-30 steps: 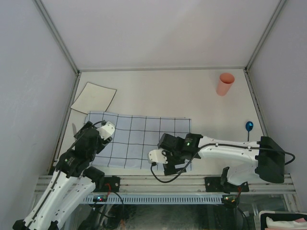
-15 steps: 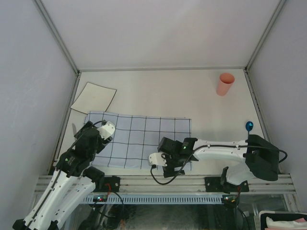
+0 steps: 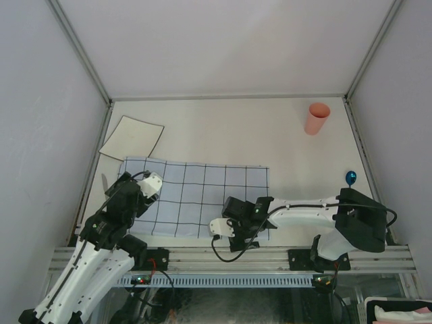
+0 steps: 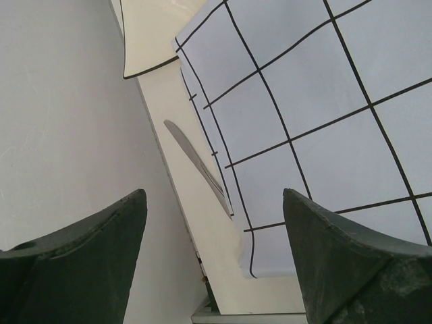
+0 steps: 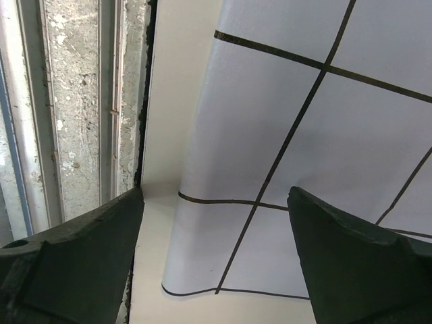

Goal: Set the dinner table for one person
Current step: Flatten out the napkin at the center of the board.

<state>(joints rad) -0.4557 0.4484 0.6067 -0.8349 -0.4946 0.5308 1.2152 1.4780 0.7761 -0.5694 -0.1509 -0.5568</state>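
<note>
The large off-white rectangular table (image 3: 223, 128) fills the walled bay ahead of both arms, with the light-blue grid-lined cloth (image 3: 202, 196) lying flat at its front. Over the last second the right arm's fingers (image 5: 74, 250) have come down to the cloth's near edge (beside the grey rail (image 5: 81, 101)), spread wide and empty, probably to tug it straight. The left arm's fingers (image 4: 81, 250) stay parted and empty.

Soft, even white light fills the overhead view, with no glare on the dinner table (image 3: 223, 128) and only faint, diffuse shadows at the near edge. Both wrist views are bright and sharp on the gridded cloth (image 5: 304, 135) (its lines crisp) — the dark fingers (image 4: 351, 263) closest to the lens look slightly soft.
</note>
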